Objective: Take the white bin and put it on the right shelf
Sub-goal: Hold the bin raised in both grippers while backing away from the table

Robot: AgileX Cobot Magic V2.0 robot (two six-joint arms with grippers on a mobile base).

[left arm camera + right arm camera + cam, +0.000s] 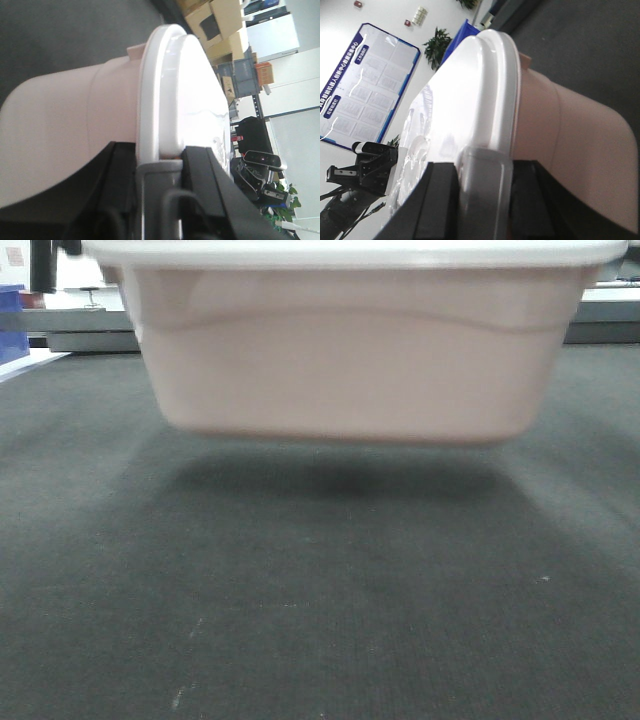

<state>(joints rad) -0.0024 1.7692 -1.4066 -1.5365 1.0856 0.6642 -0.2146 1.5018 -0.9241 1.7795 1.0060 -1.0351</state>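
While the left gripper (160,159) has its black fingers (205,180) closed over the lid (182,95) rim at one end of the white bin (55,125), the right gripper (485,167) clamps the rim at the opposite end in the same way. The bin hangs between both arms, lifted clear of the dark carpet (300,620), and its shadow (330,475) lies directly beneath it.

The step in hand seems to be the carrying: the bin is grabbed and raised, but not yet placed. The right shelf cannot be recognised with certainty in any view. The next move probably calls for bringing the bin level toward that shelf, with both grips kept equal, and for getting its bottom above the front rail before it goes in.

Because the hold is only on the rim, a tilt could make it slip. Under the bin the carpet is bare; a blue bin (12,325) stands behind it to the left, well apart.
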